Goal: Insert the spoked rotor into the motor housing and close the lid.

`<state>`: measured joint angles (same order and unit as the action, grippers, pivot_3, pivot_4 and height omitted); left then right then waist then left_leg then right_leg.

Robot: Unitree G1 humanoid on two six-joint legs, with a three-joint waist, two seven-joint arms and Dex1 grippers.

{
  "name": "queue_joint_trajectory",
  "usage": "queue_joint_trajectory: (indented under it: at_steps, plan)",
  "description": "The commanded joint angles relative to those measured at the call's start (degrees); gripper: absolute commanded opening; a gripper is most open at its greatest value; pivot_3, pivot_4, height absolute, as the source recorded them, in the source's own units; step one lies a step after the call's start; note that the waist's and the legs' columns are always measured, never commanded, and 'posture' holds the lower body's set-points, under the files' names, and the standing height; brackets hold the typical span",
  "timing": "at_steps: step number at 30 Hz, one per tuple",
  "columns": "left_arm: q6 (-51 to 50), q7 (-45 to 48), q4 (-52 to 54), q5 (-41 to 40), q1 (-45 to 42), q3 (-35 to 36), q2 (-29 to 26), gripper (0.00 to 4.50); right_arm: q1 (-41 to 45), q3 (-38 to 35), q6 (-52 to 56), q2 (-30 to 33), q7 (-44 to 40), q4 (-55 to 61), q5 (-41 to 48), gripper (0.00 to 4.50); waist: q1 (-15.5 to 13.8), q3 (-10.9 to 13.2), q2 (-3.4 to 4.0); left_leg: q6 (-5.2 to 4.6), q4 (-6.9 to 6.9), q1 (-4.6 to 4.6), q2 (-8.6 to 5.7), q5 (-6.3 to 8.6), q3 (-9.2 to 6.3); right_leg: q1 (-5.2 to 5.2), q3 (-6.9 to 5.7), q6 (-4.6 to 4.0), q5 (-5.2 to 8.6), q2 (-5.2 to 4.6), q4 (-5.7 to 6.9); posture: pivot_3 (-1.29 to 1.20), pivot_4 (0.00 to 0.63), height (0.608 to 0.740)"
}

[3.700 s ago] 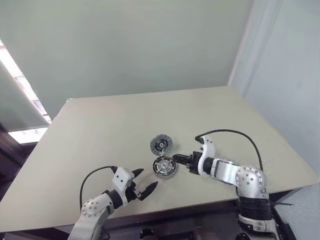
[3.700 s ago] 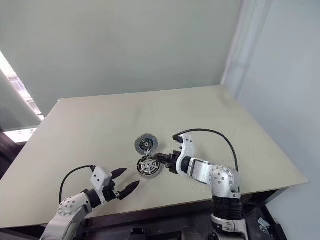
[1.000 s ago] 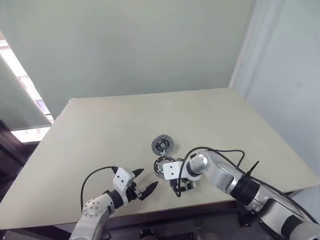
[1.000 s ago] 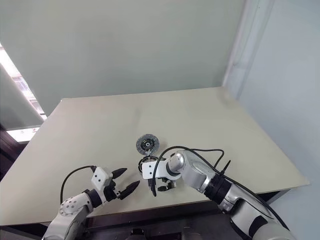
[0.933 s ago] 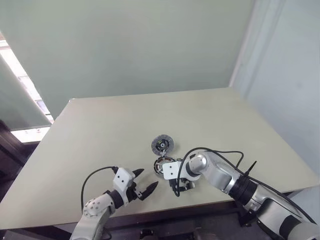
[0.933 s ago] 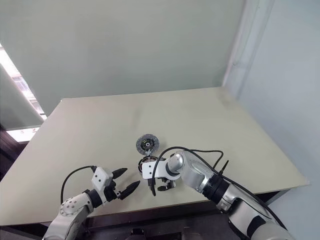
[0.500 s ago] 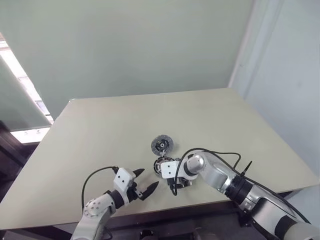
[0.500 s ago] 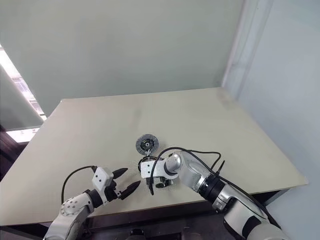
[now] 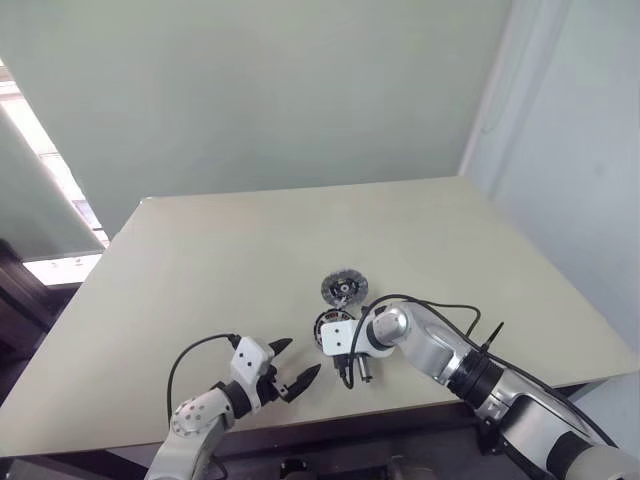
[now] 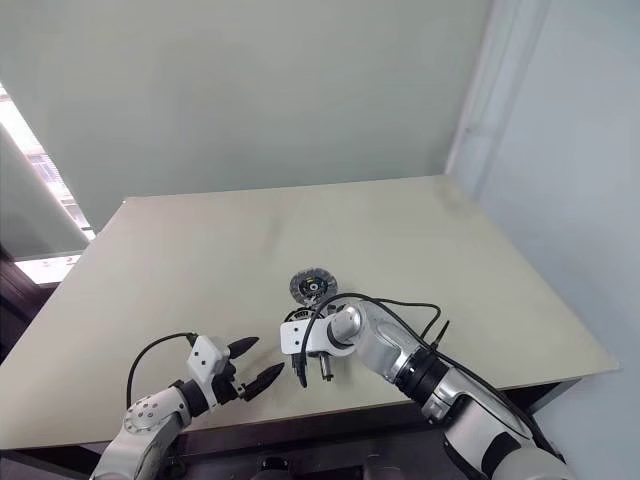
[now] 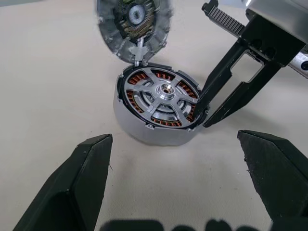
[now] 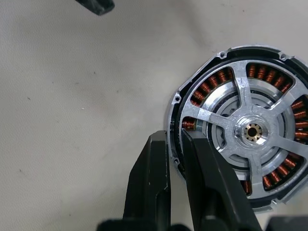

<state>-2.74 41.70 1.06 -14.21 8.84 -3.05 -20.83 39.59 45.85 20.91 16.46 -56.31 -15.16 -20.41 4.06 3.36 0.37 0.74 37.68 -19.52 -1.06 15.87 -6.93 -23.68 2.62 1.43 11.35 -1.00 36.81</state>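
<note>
The motor housing (image 11: pixel 144 131) stands on the table, its copper windings showing under the spoked rotor (image 11: pixel 166 91), which sits inside it. The grey speckled lid (image 11: pixel 134 19) stands open, tilted up at the housing's far rim and joined to it by a small silver tab. My right gripper (image 12: pixel 175 140) is shut on the housing's rim, one finger outside the wall and one over the windings. In the head views the right wrist covers part of the housing, with the lid (image 9: pixel 344 289) just beyond it. My left gripper (image 9: pixel 298 358) hovers open near the table's front edge, apart from the housing.
The beige table (image 9: pixel 200 260) stretches away to the back and sides. A black cable (image 9: pixel 440 308) loops over my right forearm just right of the housing. The table's front edge lies close under both arms.
My right gripper has shut on the housing's rim. The lid has swung a little to the right. The left gripper has stayed where it was.
</note>
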Motion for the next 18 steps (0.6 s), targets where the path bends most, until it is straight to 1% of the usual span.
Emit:
queue_joint_trajectory:
  at_steps: [1, 6, 11, 13, 16, 18]
  plan:
    - [1.1, -0.1, 0.7, -0.1, -0.6, 0.4, -0.1, 4.50, 0.1, -2.1, 0.1, -0.5, 0.9, 0.6, -0.5, 0.10, 0.0, 0.0, 0.00, 0.00, 0.00, 0.00, 0.00, 0.00, 0.00, 0.00, 0.00, 0.00, 0.00, 0.00, 0.00, 0.00, 0.000, 0.740]
    - [1.0, -0.2, 0.6, -0.1, -0.7, 0.5, -0.2, 4.50, -0.9, -3.9, 4.7, -2.1, 1.8, 3.9, 0.0, 0.10, 0.0, 0.0, 0.00, 0.00, -0.01, 0.00, 0.00, 0.00, -0.01, 0.00, 0.00, 0.01, -0.01, 0.00, 0.00, 0.00, 0.000, 0.740]
    - [1.0, -0.2, 0.5, -0.3, -0.7, 1.1, -0.6, 4.50, -2.9, -5.8, 12.3, -3.5, 0.1, 10.0, 2.3, 0.10, 0.0, 0.0, 0.00, 0.01, -0.02, -0.02, 0.00, 0.01, -0.02, -0.02, 0.00, 0.01, -0.01, 0.00, 0.00, 0.00, 0.000, 0.740]
    - [0.8, -0.1, 0.6, -0.4, -0.5, 1.4, -0.8, 4.50, -3.5, -6.3, 18.0, -4.3, -0.5, 13.1, 2.9, 0.10, 0.0, 0.0, 0.00, 0.01, -0.03, -0.04, 0.00, 0.01, -0.01, -0.04, 0.00, 0.01, -0.01, 0.00, 0.00, 0.00, 0.000, 0.740]
    - [-0.3, 0.3, 0.8, -0.4, 0.2, 1.1, -1.6, 4.50, -3.5, -7.4, 30.6, -7.1, 0.0, 18.5, 4.2, 0.10, 0.0, 0.0, 0.00, 0.01, -0.05, -0.08, 0.01, 0.01, 0.00, -0.12, 0.01, 0.02, -0.01, 0.00, 0.01, 0.00, 0.000, 0.740]
    - [-0.5, 0.1, 0.9, -0.8, 0.4, 1.2, -1.6, 4.50, -3.3, -7.6, 35.3, -8.4, 0.7, 20.6, 5.3, 0.10, 0.0, 0.0, 0.01, 0.01, -0.09, -0.09, 0.02, 0.01, -0.01, -0.17, 0.01, 0.02, -0.01, 0.01, 0.04, 0.00, 0.000, 0.740]
